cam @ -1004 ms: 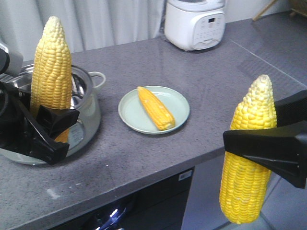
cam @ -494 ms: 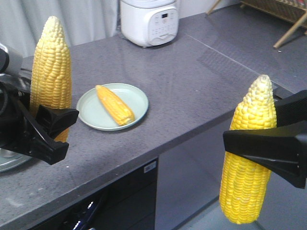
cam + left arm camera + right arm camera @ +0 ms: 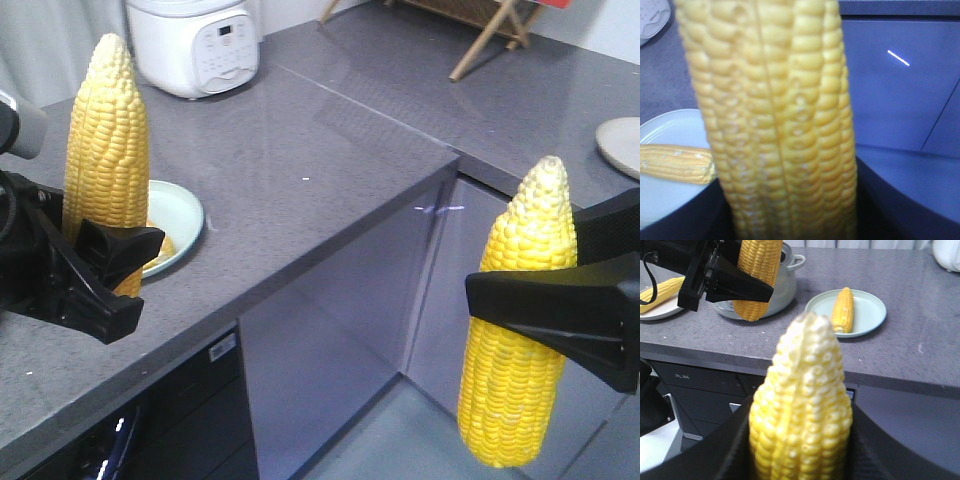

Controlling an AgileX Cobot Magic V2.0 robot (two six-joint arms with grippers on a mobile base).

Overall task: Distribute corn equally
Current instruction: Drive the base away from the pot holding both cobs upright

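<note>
— What does your left side hold?
— My left gripper [image 3: 135, 275] is closed tight on the left cob [image 3: 105, 150]. This cob stands upright in the air with its pale tip on top. In the front view it is just left of the green plate [image 3: 188, 215] and covers a part of it.
— And on that plate?
— The second cob [image 3: 842, 310] lies flat on it, alone.
— Your right side?
— My right gripper [image 3: 510, 300] clamps the right cob [image 3: 530, 230], also upright. It hangs well apart from the green plate, to the right, beyond the edge of the counter [image 3: 330, 150].
— The last one?
— The fourth cob [image 3: 660, 290] lies on a white plate [image 3: 662, 314]. The pot [image 3: 782, 290] stands between that one and the green plate.
</note>
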